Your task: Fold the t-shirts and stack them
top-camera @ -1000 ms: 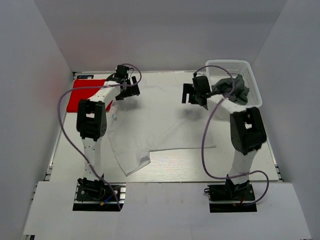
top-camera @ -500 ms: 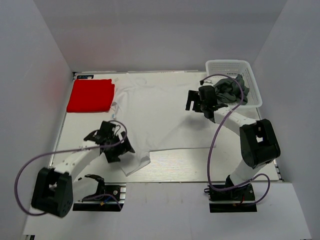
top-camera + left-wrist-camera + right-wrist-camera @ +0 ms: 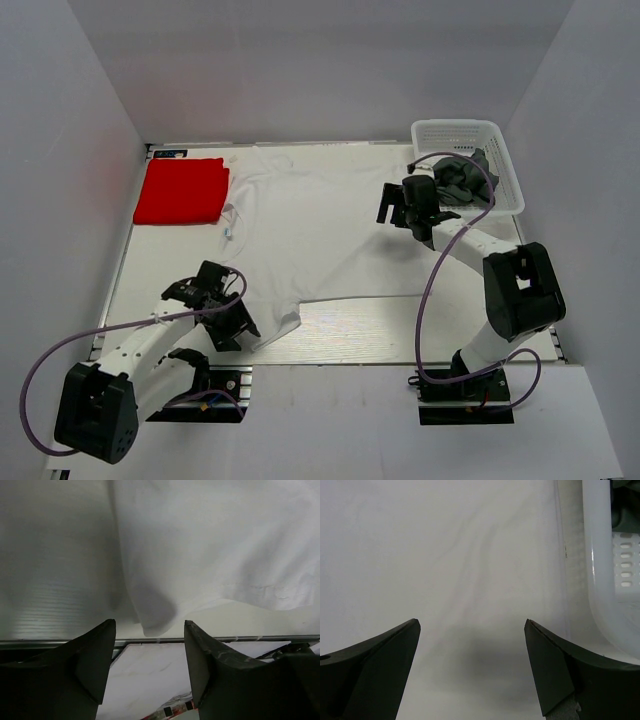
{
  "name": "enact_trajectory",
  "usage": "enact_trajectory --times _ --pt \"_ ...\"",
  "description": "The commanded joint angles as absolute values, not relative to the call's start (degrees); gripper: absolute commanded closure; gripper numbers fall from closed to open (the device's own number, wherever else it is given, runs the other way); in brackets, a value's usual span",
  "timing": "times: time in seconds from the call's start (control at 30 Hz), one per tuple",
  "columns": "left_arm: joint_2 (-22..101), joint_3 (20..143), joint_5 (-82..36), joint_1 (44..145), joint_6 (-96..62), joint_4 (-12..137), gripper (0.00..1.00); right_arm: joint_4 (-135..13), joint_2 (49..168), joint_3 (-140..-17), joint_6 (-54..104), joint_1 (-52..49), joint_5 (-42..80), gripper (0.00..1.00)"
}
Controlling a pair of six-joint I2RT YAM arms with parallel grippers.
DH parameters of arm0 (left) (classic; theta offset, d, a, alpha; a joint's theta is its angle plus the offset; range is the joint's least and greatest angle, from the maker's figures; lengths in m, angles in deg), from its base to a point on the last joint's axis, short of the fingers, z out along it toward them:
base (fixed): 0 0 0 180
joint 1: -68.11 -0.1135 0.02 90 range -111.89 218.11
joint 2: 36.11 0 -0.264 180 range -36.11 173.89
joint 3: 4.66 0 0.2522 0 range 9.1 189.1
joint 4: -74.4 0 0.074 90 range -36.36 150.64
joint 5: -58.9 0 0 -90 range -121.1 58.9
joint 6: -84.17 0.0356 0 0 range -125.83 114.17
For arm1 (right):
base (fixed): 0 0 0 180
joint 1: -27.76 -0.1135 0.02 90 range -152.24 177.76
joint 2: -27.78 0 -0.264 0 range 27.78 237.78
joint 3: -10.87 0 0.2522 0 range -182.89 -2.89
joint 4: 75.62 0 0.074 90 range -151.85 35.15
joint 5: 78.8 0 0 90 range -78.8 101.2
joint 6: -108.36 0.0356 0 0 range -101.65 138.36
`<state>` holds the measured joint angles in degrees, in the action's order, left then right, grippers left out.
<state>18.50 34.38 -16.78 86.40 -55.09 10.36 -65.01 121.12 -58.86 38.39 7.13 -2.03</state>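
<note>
- Fingers (image 3: 95,655) of the left gripper (image 3: 149,625) stand apart with nothing between them. In the left wrist view, the tip of a sleeve of the white t-shirt (image 3: 210,540) lies just beyond the gap, close to the table's near edge.
- Fingers (image 3: 380,665) of the right gripper (image 3: 471,622) are spread wide over flat white cloth and grip nothing.
- The white t-shirt (image 3: 320,230) lies spread open across the middle of the table (image 3: 400,320), collar toward the left edge and one sleeve reaching toward the near left.
- The red t-shirt (image 3: 182,190) sits folded at the far left corner, just beside the white one's shoulder.
- The dark grey t-shirt (image 3: 458,180) lies bunched inside the white lattice basket (image 3: 460,126) at the far right corner.
- The basket's wall (image 3: 605,580) stands just to the right of the right gripper's open fingers.
- The left arm lies low along the near left of the table with its elbow swung out past the base, and the left gripper (image 3: 235,325) is at the sleeve's left edge.
- The right arm reaches forward from its base, and the right gripper (image 3: 400,205) is low over the shirt's right side, near the basket's near-left corner.
</note>
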Motion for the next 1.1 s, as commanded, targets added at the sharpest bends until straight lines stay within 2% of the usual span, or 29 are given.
enact_trajectory --times 0.0,0.1,0.2,0.27,0.3,0.33,0.63,0.8,0.97,1.07 --pt "19.5 34.8 -15.6 87.8 -55.8 8.3 0.33 -66.7 119.7 -58.7 39.6 7.5 -2.2 0.1" --pt "21.0 33.2 -15.1 88.5 -55.3 9.0 0.35 -66.2 119.4 -58.6 39.8 7.7 -2.0 0.1" --pt "22.2 32.7 -14.6 89.1 -55.3 12.7 0.44 -66.2 118.2 -57.2 40.6 7.5 -1.7 0.1" --pt "23.1 32.7 -14.6 89.7 -55.3 14.0 0.64 -65.3 116.5 -55.7 41.5 7.6 -1.4 0.1" --pt "23.8 32.7 -14.6 89.7 -55.3 14.8 0.77 -65.2 115.2 -55.3 41.6 7.6 -1.5 0.1" --pt "23.8 32.7 -14.6 89.7 -55.3 14.8 1.0 -64.7 114.6 -53.4 43.1 7.6 -2.0 0.1" --pt "20.3 42.5 -14.3 90.3 -49.6 16.2 1.0 -51.8 100.5 -43.3 49.7 7.5 0.0 0.1" --pt "21.5 48.6 -17.0 90.3 -46.8 14.3 1.0 -42.3 92.2 -36.8 54.6 7.6 -5.4 0.1" --pt "20.4 49.7 -17.6 90.3 -45.7 16.2 1.0 -38.3 89.5 -33.3 56.1 7.9 -6.5 0.1" --pt "18.7 49.7 -18.8 90.3 -45.7 16.8 1.0 -39.4 89.7 -32.0 56.1 8.0 -5.6 0.13"
